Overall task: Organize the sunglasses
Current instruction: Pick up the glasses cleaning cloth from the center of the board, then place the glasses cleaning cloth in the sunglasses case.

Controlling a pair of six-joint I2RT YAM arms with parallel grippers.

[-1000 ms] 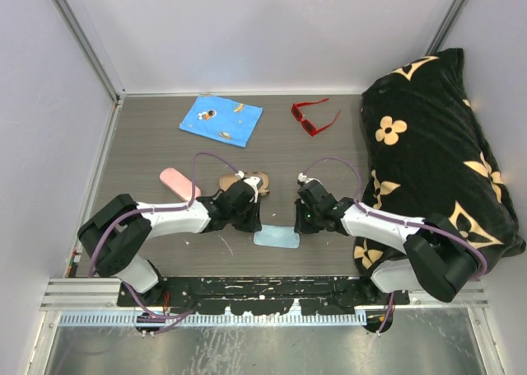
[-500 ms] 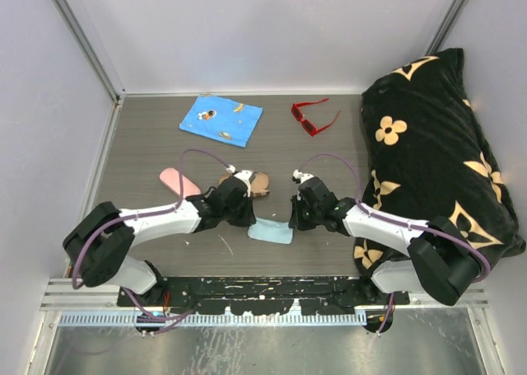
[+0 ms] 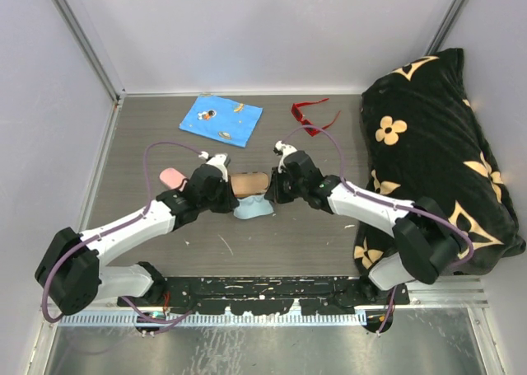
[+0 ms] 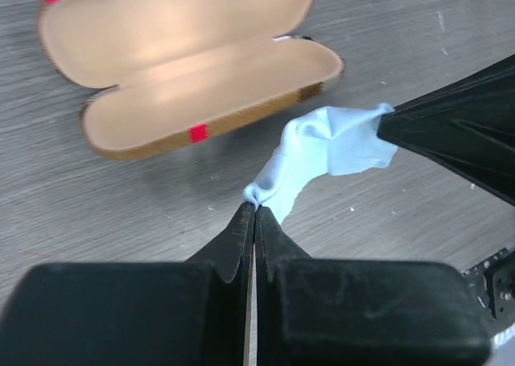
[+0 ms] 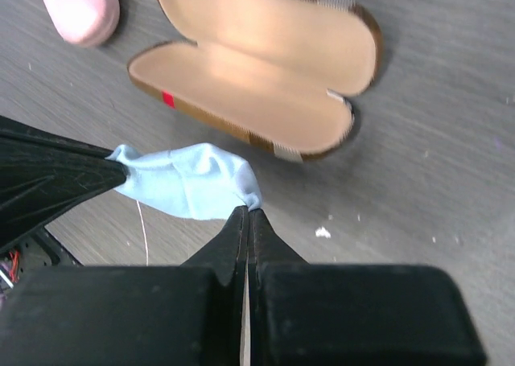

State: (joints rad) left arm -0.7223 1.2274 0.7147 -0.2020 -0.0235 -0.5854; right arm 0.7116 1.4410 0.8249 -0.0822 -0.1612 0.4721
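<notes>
A robotics lab cell: white enclosure walls [image 3: 272,29], aluminium rail [image 3: 74,292], wood-grain table [image 3: 140,144].

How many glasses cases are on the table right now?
2. An open brown case lies centrally between the arms; a pink case lies to its left. The black cushion could hide more.
</notes>
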